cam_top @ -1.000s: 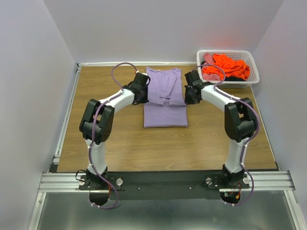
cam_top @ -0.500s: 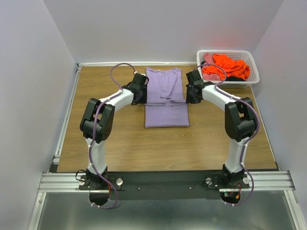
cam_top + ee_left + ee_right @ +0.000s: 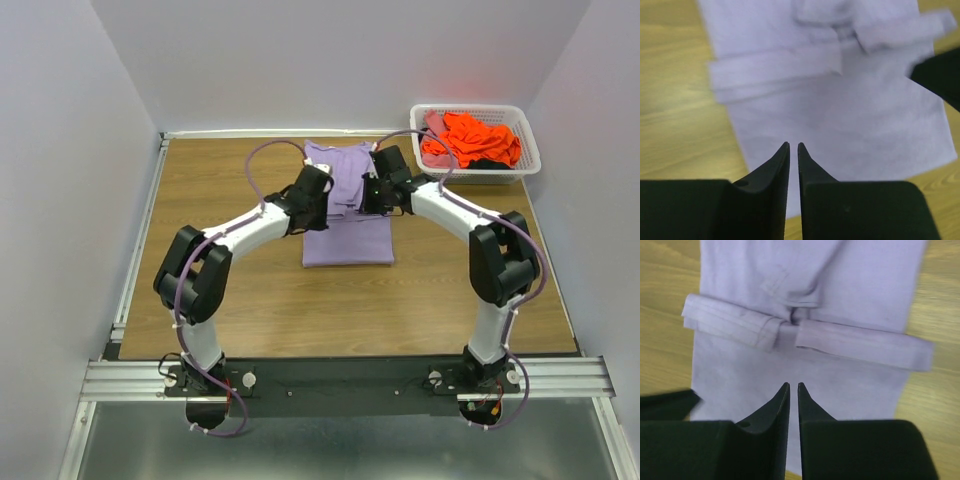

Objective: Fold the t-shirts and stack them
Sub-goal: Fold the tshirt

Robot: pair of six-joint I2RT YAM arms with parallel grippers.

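Note:
The lavender t-shirt (image 3: 347, 235) lies flat mid-table with its sides and sleeves folded inward. My left gripper (image 3: 320, 192) hovers over its left half, and my right gripper (image 3: 378, 188) over its right half. In the left wrist view the shirt (image 3: 840, 100) fills the frame beyond my left gripper (image 3: 793, 145), whose jaws are shut and empty. In the right wrist view the folded sleeves (image 3: 805, 335) lie just ahead of my right gripper (image 3: 793, 385), also shut and empty. Orange shirts (image 3: 482, 140) and a pink shirt (image 3: 434, 122) lie crumpled in the basket.
The white lattice basket (image 3: 527, 165) stands at the back right corner of the wooden table (image 3: 220, 290). Grey walls close in the back and sides. A metal rail (image 3: 140, 240) runs along the table's left edge.
Both grippers have moved inward from the shirt's outer edges to above the shirt, near each other. The shirt's folded sides lie as before.

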